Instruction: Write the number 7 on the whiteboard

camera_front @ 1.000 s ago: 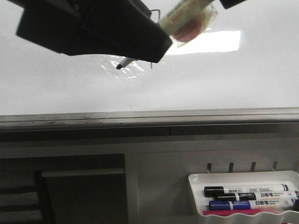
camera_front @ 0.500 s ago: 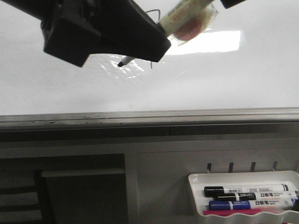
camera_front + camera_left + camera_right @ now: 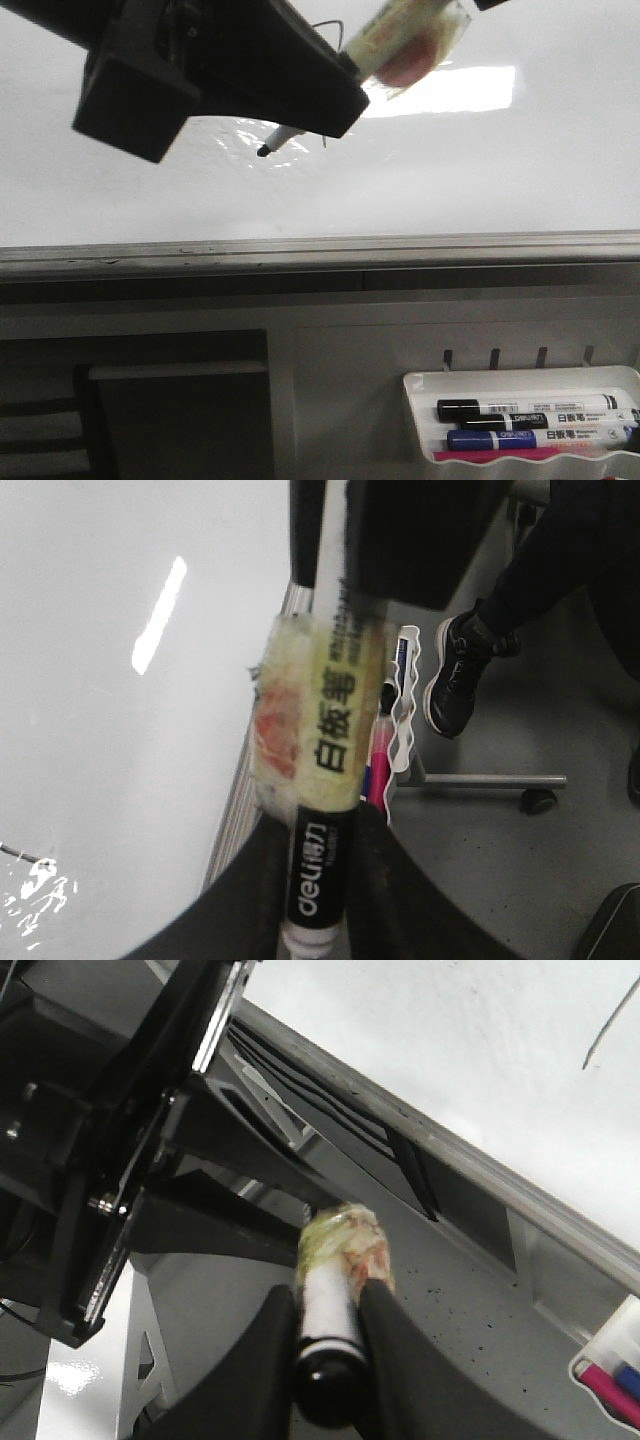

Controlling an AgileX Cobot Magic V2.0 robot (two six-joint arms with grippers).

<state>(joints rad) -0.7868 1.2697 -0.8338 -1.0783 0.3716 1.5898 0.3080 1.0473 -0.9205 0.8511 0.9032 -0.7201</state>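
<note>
The whiteboard (image 3: 500,170) fills the upper front view, with a glaring reflection and a grey bottom edge. Part of a thin dark stroke, the number 7 (image 3: 326,26), shows behind my left arm; it also shows in the right wrist view (image 3: 608,1022). My left gripper (image 3: 322,825) is shut on a tape-wrapped marker (image 3: 325,695). Its black tip (image 3: 265,150) points at the board below the arm. My right gripper (image 3: 330,1295) is shut on the same marker's black back end (image 3: 328,1380). It sits at the top right of the front view (image 3: 490,6).
A white marker tray (image 3: 520,383) hangs at the lower right below the board, holding two black markers, a blue marker and a pink marker. A person's black shoe (image 3: 455,675) and a wheeled base (image 3: 538,800) are on the floor beside the board.
My left arm has turned and shifted over the board. The marker tip has moved slightly right and down. The right gripper has kept its hold.
</note>
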